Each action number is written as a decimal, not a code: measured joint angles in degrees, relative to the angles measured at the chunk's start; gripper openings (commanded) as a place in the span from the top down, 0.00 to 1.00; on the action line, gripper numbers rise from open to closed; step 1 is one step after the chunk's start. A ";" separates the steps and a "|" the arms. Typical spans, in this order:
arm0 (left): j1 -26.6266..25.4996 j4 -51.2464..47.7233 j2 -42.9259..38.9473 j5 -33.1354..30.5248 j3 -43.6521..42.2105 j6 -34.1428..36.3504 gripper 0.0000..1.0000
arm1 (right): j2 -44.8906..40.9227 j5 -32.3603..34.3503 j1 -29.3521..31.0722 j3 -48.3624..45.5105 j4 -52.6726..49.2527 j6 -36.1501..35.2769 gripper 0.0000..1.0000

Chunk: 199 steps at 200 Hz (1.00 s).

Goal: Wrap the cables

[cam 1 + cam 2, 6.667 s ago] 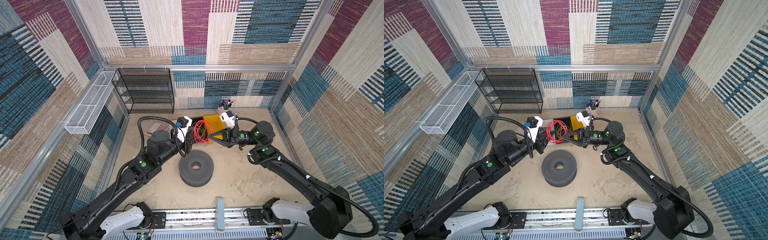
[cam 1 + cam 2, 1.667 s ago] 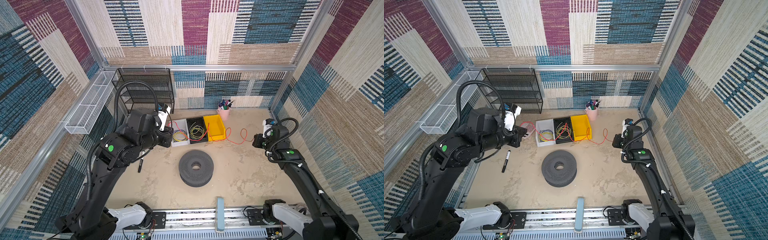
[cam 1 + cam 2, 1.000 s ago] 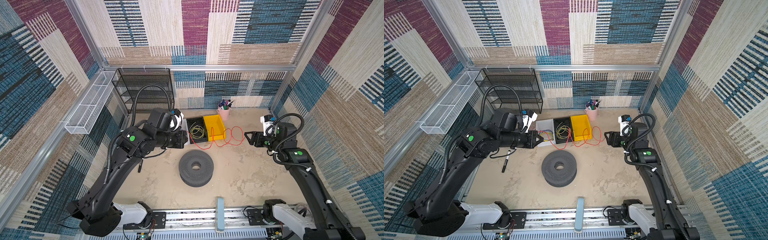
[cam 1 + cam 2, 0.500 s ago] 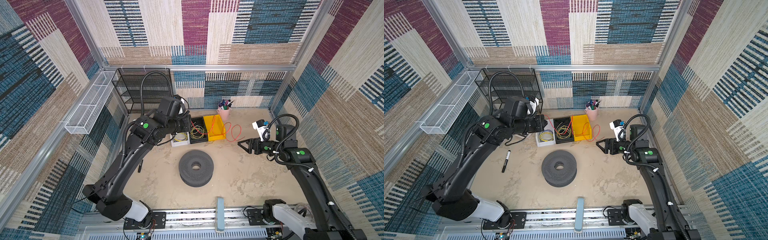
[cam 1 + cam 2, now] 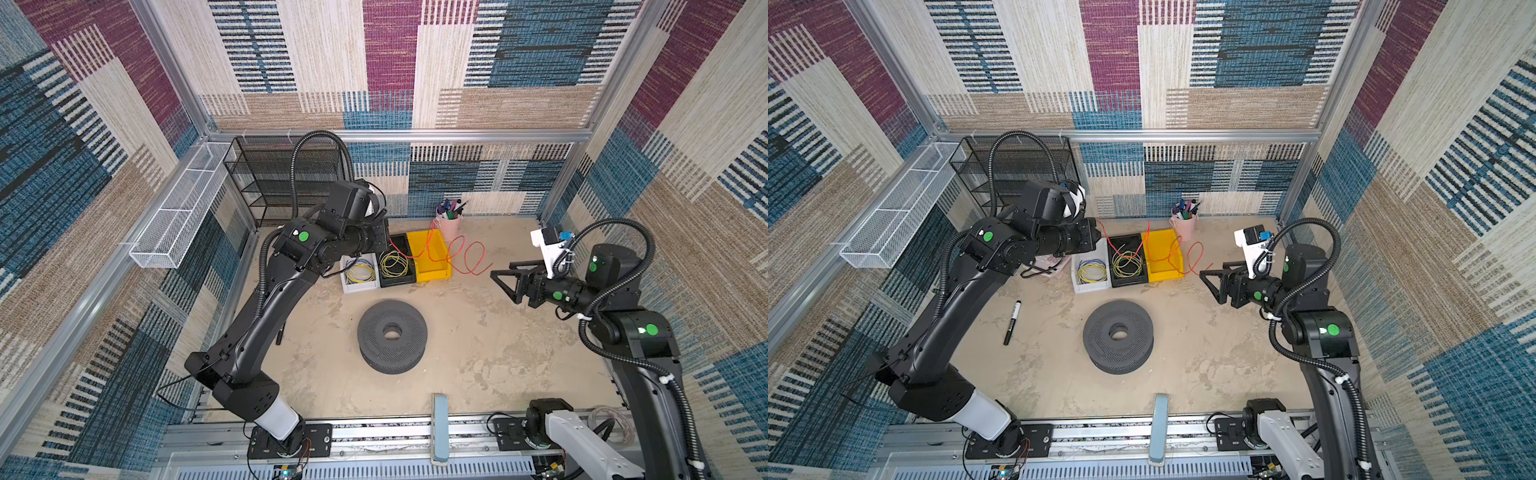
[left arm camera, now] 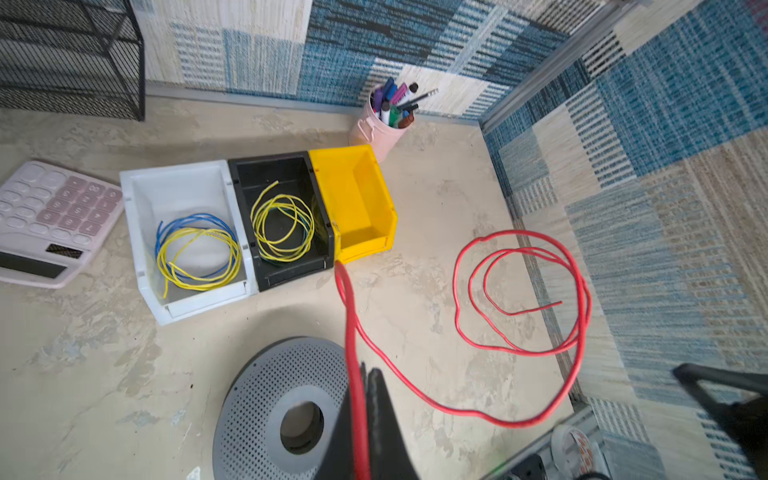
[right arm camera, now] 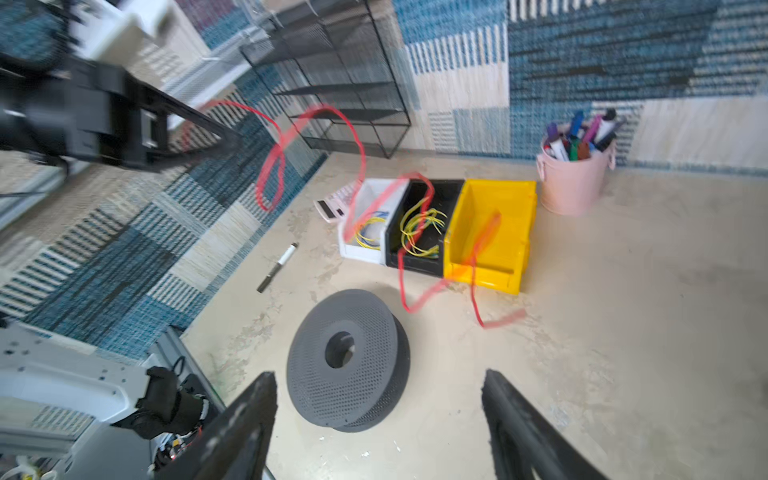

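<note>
The cables show as one red-orange wire (image 5: 468, 272) (image 5: 1196, 270). My left gripper (image 5: 388, 239) (image 5: 1098, 235) is raised behind the bins and shut on one end of it. In the left wrist view the wire (image 6: 456, 291) runs out from between the closed fingers of the left gripper (image 6: 365, 374) and curls into loops. In both top views it drapes across the yellow bin (image 5: 430, 266), and its free end lies just short of my right gripper (image 5: 500, 269) (image 5: 1212, 269). That gripper is open and empty. The wire looks blurred (image 7: 401, 270) in the right wrist view.
A grey perforated spool (image 5: 392, 330) lies mid-floor. A white bin (image 6: 187, 249) holds a blue-and-yellow coil and a black bin (image 6: 286, 257) holds a yellow-green coil. Also here are a pink pen cup (image 5: 449, 224), a calculator (image 6: 45, 220), a marker (image 5: 1012, 322) and a black wire rack (image 5: 286, 178).
The wire was stretched between both grippers; now only the left holds it and it has sprung into loops by the yellow bin. The left gripper swung right and back. The right gripper opened.
</note>
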 measured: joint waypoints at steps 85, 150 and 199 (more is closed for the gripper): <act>0.00 -9.99 -3.34 7.41 0.76 6.43 1.00 | 15.93 -7.93 12.04 15.82 3.21 -1.66 0.37; 0.72 -13.14 -5.81 11.21 0.39 8.68 1.00 | 19.34 1.73 23.89 8.81 4.04 -4.74 0.37; 1.16 -14.01 -7.32 14.78 -0.52 9.84 1.00 | 17.73 2.05 24.22 2.64 7.78 -4.98 0.35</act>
